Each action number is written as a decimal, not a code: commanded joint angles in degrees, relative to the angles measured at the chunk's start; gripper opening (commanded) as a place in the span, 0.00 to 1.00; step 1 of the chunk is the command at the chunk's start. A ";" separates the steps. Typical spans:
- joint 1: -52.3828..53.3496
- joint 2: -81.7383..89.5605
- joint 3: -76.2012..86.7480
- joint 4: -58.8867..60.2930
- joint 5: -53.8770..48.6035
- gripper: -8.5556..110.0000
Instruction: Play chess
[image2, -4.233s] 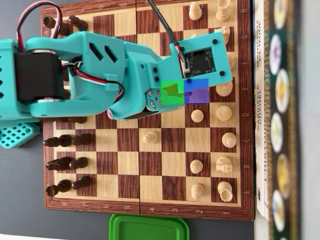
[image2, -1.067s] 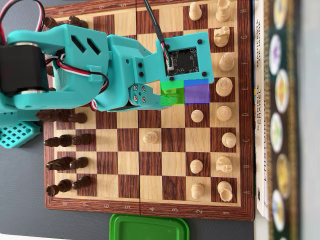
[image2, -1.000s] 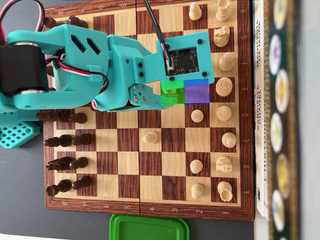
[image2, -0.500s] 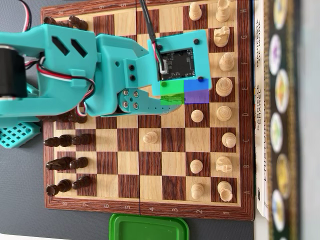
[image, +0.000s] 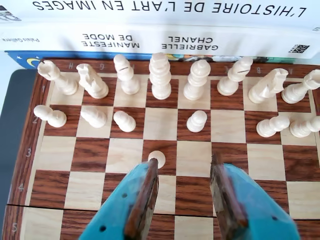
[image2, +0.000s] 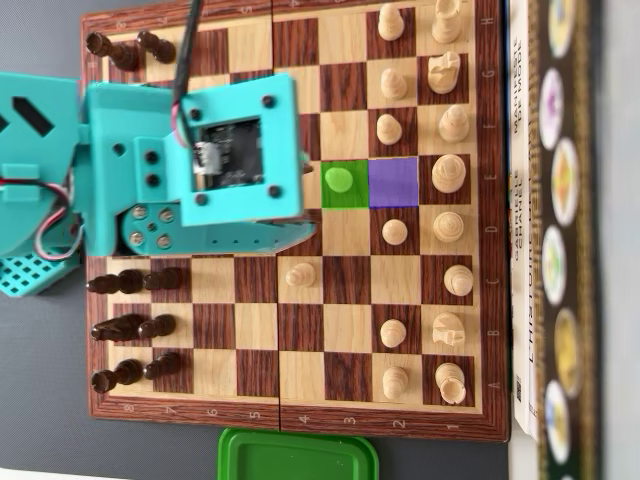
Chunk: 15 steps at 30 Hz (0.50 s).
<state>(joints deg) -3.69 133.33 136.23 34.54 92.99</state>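
Wrist view first, reading left to right: the chessboard (image: 55, 165) runs under the camera, white's back rank stands along the far edge, and three pawns sit on the second row at the left. Near the middle you find one lone white pawn (image: 156, 159) on the third row, beyond and below the tip of the left finger (image: 145, 200), not touching it. The gripper (image: 185, 167) hangs open — both teal fingers spread, nothing between them, the right finger well apart from the pawn. Further right is another pawn (image: 197, 120) on the second row, then two more upright pawns at the far right.

Overhead view, left to right again: dark pieces (image2: 130, 282) stand upright along the left edge, the arm's teal body covers the board's middle, and just past it you see a green-marked square (image2: 340, 184) with the pawn on it, then a purple-marked square (image2: 393, 182) beside it, empty.

My reading is that the pawn is the piece in play, already sitting on the advanced square. If you mean to grasp it, shift so it sits midway between the fingers — right now it is beyond and below the left fingertip, and closing from here would not reach it. If you mean to leave it, lift straight up so the left finger stays clear of it.
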 joint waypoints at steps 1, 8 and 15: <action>0.53 7.03 1.93 -0.18 0.09 0.20; 0.53 18.02 9.49 -0.44 0.44 0.20; 1.67 29.44 16.08 -0.70 0.44 0.20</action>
<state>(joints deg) -3.34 158.12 151.96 34.54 92.99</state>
